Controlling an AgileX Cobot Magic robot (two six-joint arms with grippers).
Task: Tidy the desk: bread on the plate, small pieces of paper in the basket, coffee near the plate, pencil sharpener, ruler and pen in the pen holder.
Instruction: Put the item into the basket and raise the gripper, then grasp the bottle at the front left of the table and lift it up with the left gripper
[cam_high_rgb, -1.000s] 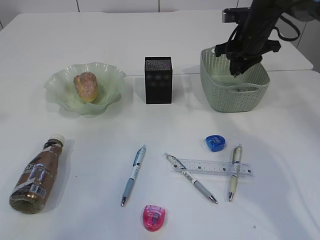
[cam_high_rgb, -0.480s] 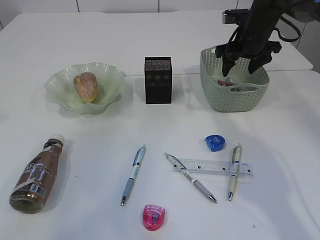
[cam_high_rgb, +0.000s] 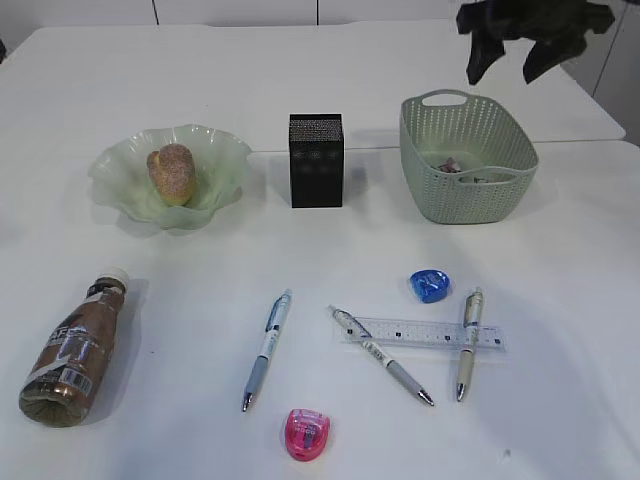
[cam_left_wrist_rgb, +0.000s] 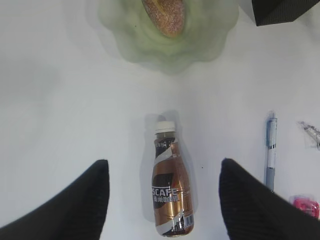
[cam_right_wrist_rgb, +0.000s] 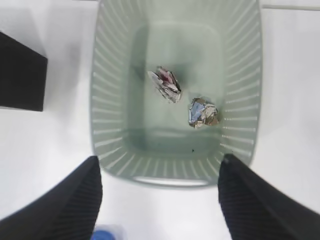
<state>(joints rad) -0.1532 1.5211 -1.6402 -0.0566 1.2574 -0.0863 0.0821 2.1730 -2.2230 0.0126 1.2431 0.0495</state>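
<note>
While both grippers gape empty: two paper scraps (cam_right_wrist_rgb: 166, 83) inside basket (cam_right_wrist_rgb: 107, 100), bread (cam_high_rgb: 171, 172) on plate (cam_high_rgb: 225, 150).

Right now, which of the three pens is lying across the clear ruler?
The rightmost pen: it lies over the ruler's right end. The middle pen only meets the ruler's left end, and the blue pen lies apart on the left.

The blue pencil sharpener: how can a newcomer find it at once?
Start at the green basket on the right. In front of it, just above the clear ruler, lies the blue sharpener. The other sharpener is pink and nearest the front edge.
</note>
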